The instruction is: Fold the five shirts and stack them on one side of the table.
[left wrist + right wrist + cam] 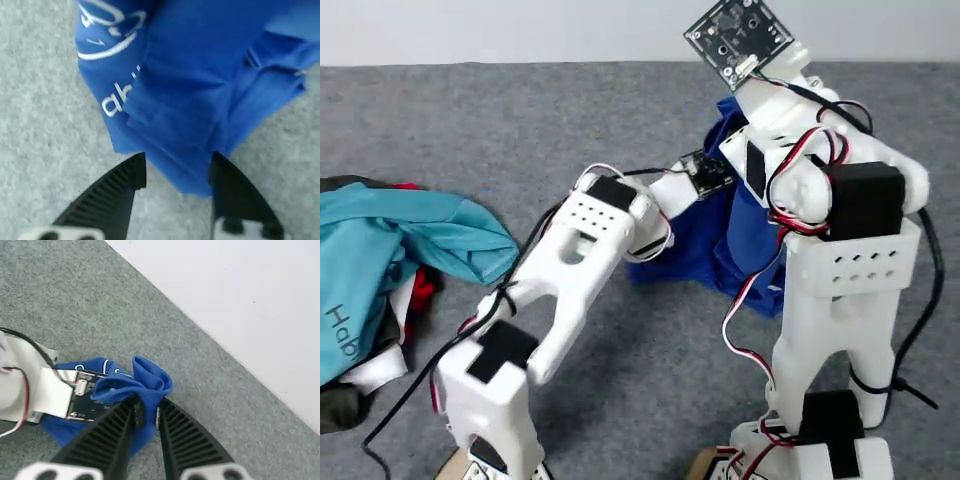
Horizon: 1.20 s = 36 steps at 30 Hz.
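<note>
Though blue shirt (695,248) sits half-hidden | right tool (148,410) pinches it | left tool (177,162) gapes

- The high view looks down from above and behind the left arm (570,260) and the right arm (840,250), across the grey table (520,130) toward the white wall (520,30). Both arms stand close to the lens, in the foreground.
- The left wrist view looks along the left gripper (177,162), steeply down at the table, very near the blue shirt (200,75).
- The right wrist view looks from higher up, past the right gripper (148,410), down onto the table and out to the wall.
- All three views share the blue shirt. The high and right wrist views also share the left arm's wrist board (82,392).
</note>
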Motion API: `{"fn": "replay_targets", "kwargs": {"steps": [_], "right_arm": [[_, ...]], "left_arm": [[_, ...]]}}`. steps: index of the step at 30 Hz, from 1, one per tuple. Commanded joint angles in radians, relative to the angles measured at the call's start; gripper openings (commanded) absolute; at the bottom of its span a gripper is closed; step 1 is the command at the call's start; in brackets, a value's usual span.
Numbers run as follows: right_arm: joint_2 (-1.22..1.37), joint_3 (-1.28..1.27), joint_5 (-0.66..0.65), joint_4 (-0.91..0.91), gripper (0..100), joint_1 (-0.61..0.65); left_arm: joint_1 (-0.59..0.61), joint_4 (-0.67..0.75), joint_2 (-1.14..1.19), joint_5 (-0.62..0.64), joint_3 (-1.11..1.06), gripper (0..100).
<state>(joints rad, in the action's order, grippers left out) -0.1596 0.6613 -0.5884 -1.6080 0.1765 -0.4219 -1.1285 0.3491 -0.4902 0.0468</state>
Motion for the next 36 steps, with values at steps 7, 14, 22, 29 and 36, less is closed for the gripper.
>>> {"fn": "replay_targets", "kwargs": {"steps": [7, 14, 22, 29, 36], "right_arm": [[-0.001, 0.006, -0.002, -0.002, 0.9, -0.007], [-0.001, 0.006, -0.002, 0.001, 0.9, -0.007], [-0.007, 0.006, -0.006, -0.004, 0.9, -0.007], [-0.008, 0.006, -0.006, 0.004, 0.9, -0.035], [-0.012, 0.012, -0.006, 0.002, 0.9, -0.124]], "left_arm": [[-0.063, -0.043, 0.064, 0.009, 0.113, 21], [-0.075, 0.011, 0.163, 0.008, 0.113, 21], [-0.054, -0.006, 0.186, 0.008, 0.173, 0], [-0.037, -0.101, 0.084, 0.008, 0.185, 1], [0.061, -0.193, -0.1, 0.005, 0.182, 0]]}}
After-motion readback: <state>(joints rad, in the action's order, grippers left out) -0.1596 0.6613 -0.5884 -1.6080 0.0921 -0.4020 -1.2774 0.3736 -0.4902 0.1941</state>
